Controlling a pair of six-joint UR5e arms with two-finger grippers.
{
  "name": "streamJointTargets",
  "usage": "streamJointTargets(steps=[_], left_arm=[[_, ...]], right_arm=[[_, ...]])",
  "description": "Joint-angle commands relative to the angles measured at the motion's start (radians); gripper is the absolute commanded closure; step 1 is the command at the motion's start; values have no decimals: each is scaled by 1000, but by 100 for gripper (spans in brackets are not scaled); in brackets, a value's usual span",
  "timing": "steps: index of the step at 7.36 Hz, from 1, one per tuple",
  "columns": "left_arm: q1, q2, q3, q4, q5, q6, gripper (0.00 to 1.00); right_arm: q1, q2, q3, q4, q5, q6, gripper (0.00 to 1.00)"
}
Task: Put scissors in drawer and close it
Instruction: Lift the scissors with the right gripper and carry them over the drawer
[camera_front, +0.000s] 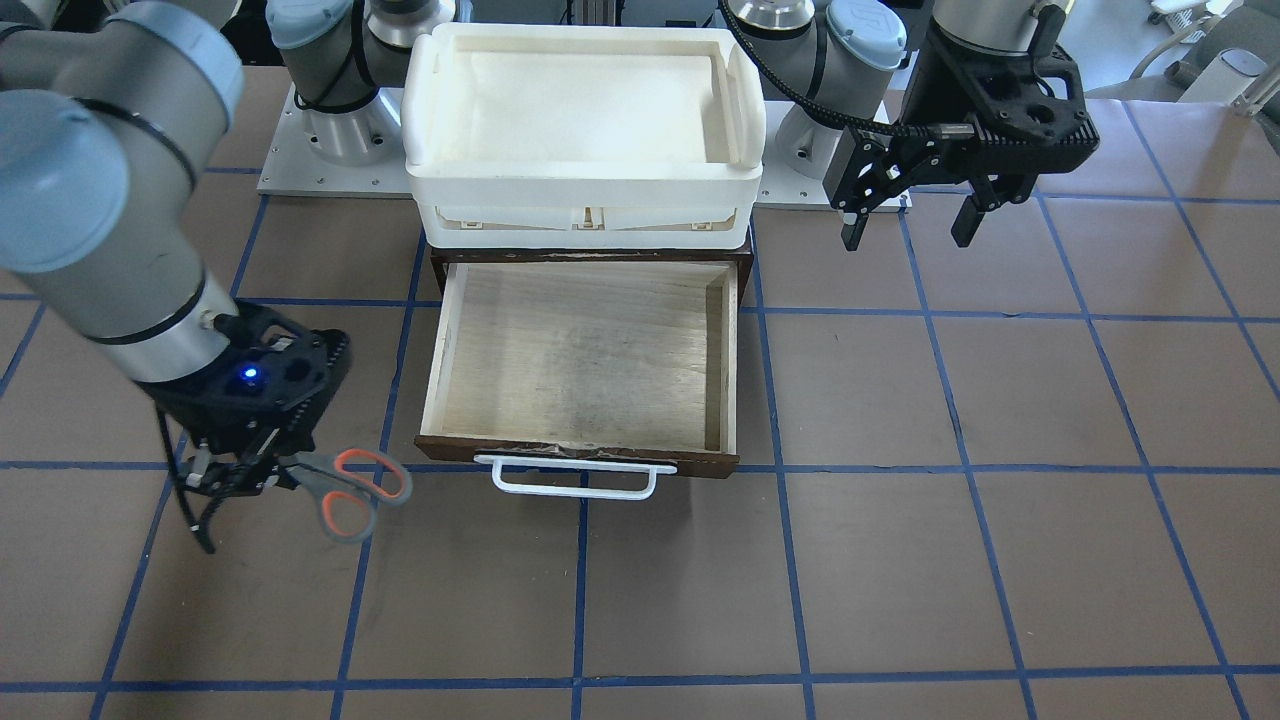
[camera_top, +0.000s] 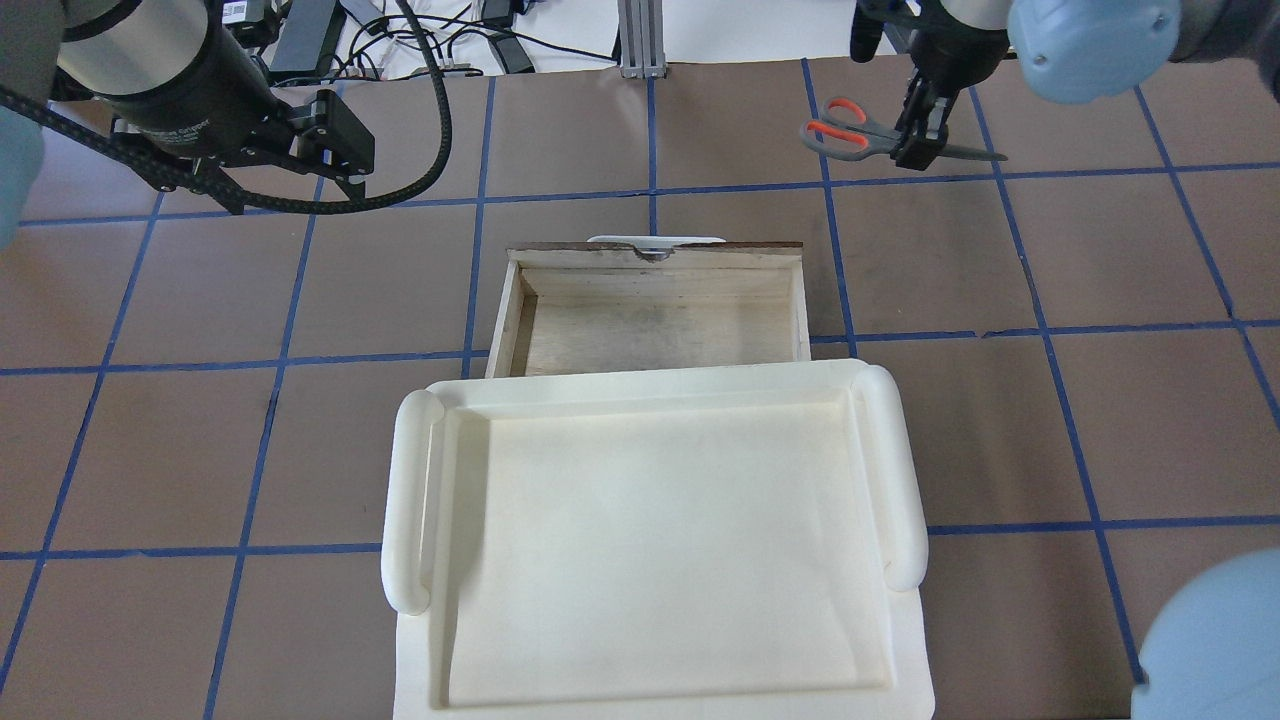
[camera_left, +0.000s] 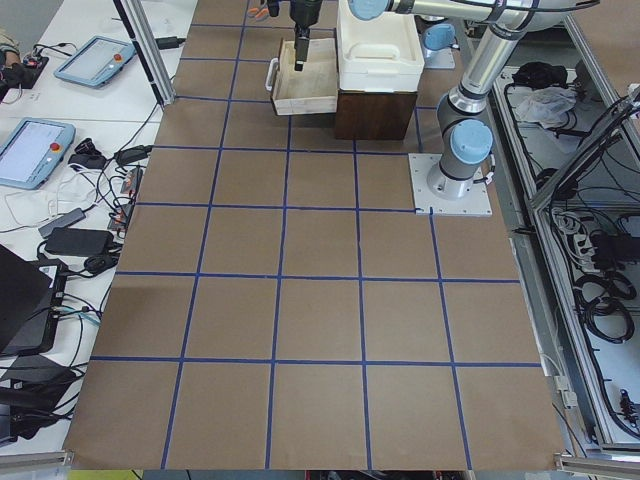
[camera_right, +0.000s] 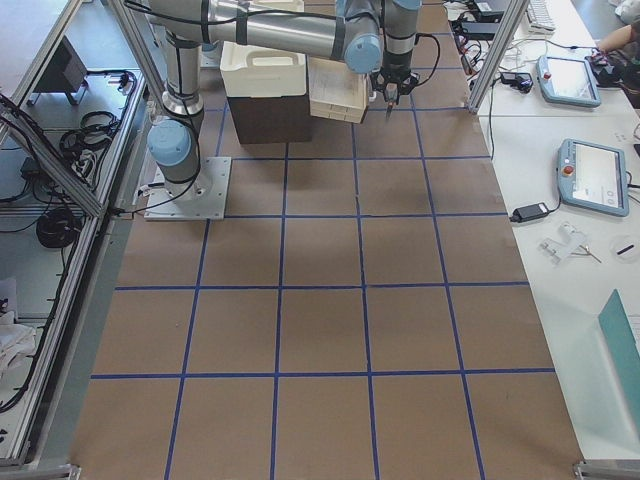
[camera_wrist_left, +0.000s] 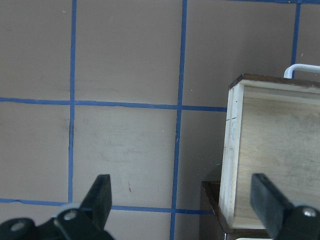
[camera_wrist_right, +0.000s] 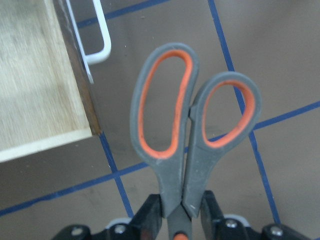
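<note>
Right end effector (camera_front: 262, 478): clamped on scissors (camera_front: 318, 472) near the pivot, toward the surface's (camera_front: 900, 560) far edge
Scissors axis: parallel to drawer (camera_front: 575, 458) front, loops drawerward
Drawer: open, away from robot
Left end effector (camera_front: 908, 235): apart, empty, farther

This is a robot lab. Two robot arms (camera_left: 466, 150) stand on a big table (camera_left: 320, 320), with screens (camera_left: 36, 150) and cables (camera_top: 470, 42) beside it.
</note>
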Motion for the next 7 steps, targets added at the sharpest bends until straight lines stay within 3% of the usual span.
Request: streamJointTargets(steps=[1, 2, 7], left_arm=[[1, 1, 1, 0, -1, 0, 0], [1, 1, 1, 0, 1, 0, 0], [1, 1, -1, 0, 1, 0, 0]], right_arm=[[151, -3, 2, 2, -2, 182, 100], [214, 5, 4, -9, -2, 178, 100], [304, 40, 34, -29, 12, 58, 100]])
